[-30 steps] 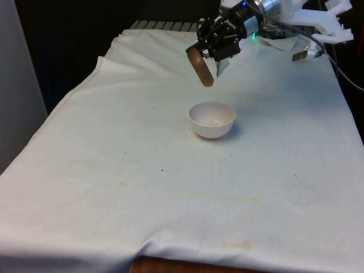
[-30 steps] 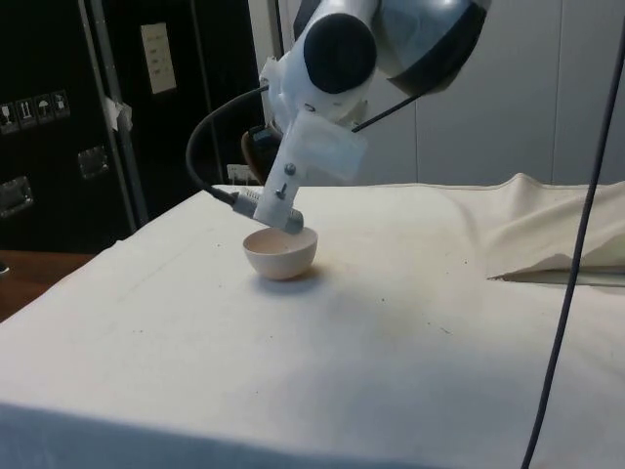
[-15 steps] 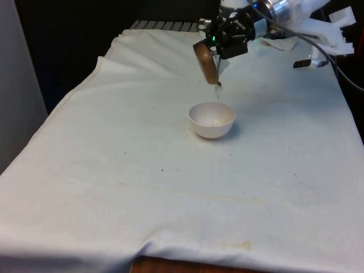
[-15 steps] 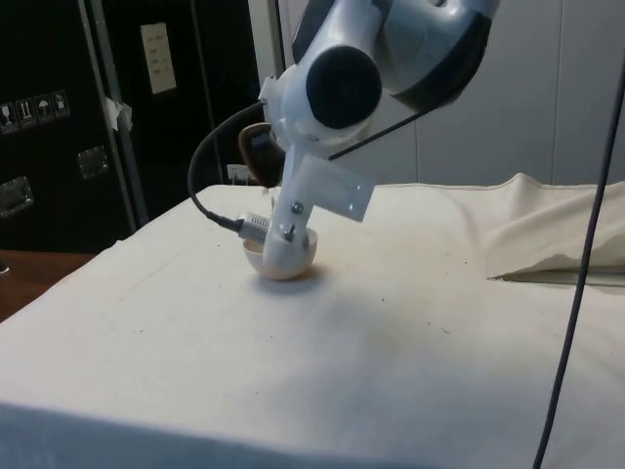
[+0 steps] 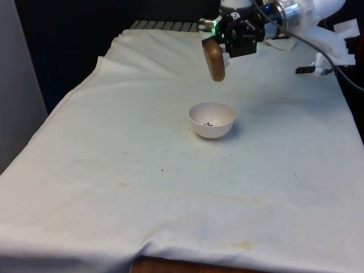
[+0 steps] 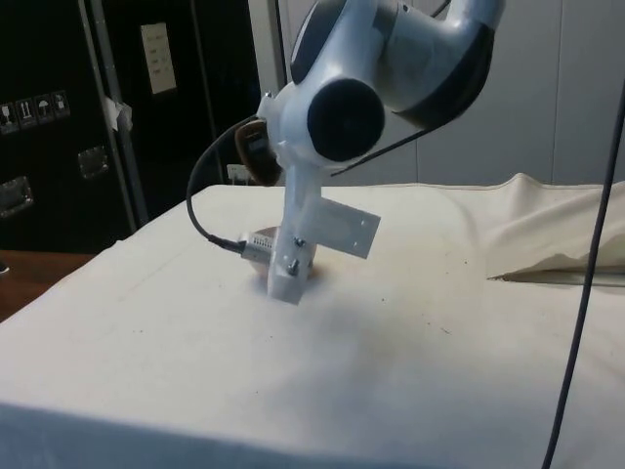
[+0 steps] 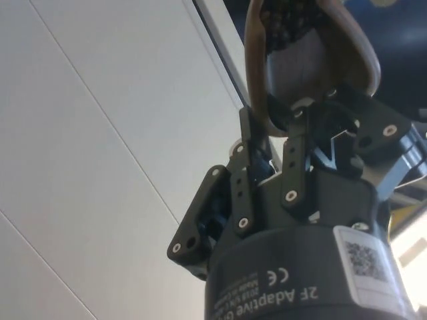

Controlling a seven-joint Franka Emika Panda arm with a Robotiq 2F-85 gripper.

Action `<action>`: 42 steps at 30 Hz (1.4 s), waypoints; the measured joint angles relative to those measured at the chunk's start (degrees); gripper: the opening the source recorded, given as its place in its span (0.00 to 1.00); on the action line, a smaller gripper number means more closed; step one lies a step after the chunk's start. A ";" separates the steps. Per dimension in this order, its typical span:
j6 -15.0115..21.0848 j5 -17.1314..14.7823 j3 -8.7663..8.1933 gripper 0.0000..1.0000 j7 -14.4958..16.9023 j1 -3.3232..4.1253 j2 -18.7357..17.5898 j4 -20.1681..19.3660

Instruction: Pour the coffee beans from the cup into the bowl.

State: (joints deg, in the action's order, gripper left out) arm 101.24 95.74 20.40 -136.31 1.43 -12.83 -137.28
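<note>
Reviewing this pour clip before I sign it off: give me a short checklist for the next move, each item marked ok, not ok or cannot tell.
1. Gripper shut on the brown cup: ok; the wrist view shows the rim pinched.
2. Cup tipped mouth-down above the white bowl: ok in the front view.
3. Coffee beans in the bowl: ok, a few dark beans lie inside.
4. Cup fully emptied: cannot tell.
5. Beans spilled on the white cloth: cannot tell; some dark specks show.
6. Bowl upright: ok.
</note>
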 measured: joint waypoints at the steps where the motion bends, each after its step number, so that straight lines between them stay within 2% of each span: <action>1: -0.23 0.29 0.06 0.06 -0.06 0.00 -0.17 0.00; 42: -13.58 8.14 0.23 0.06 0.06 0.34 -5.27 -0.34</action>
State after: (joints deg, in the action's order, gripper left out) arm 87.66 103.88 20.63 -136.25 1.78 -18.11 -137.62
